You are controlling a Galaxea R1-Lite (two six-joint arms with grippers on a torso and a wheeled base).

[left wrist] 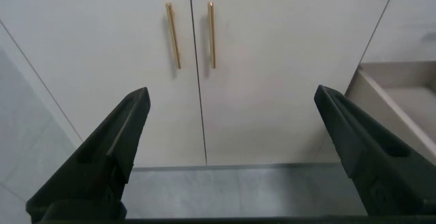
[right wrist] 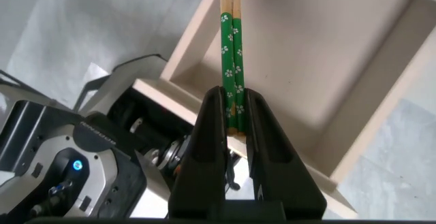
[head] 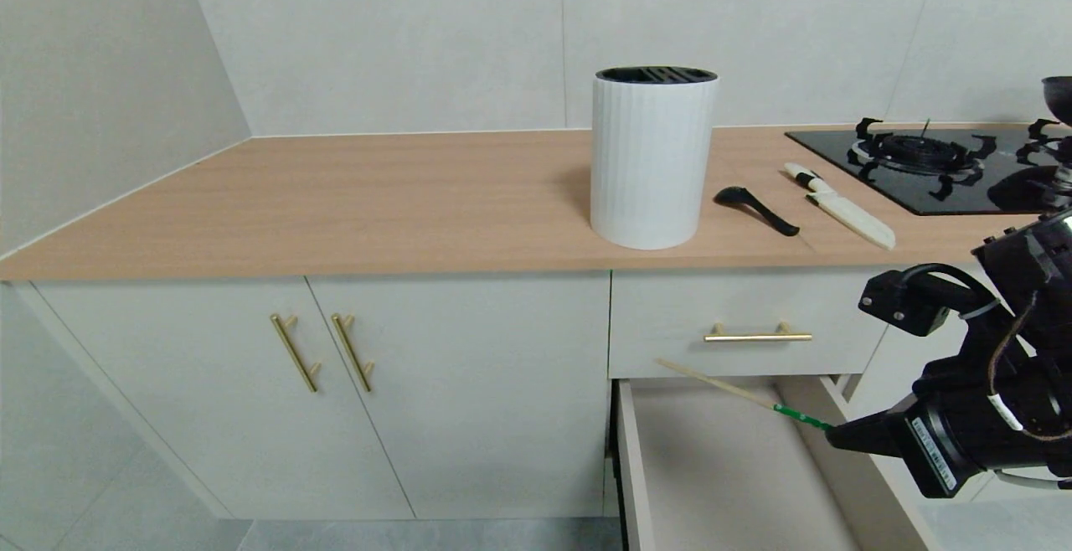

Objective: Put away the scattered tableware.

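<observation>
Right gripper (right wrist: 232,96) clamped on chopsticks (right wrist: 230,40) over open drawer (head: 720,467); left gripper (left wrist: 230,96) spread wide, empty, facing cabinet doors (left wrist: 272,81).

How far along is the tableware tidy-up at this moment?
Done: the drawer under the counter is pulled open. In hand: the right gripper is shut on a pair of chopsticks, held over that drawer, not yet released. Left: a black spoon and a white knife lie on the counter beside the white holder. The left gripper is open, holding nothing, facing the cabinet doors.
</observation>
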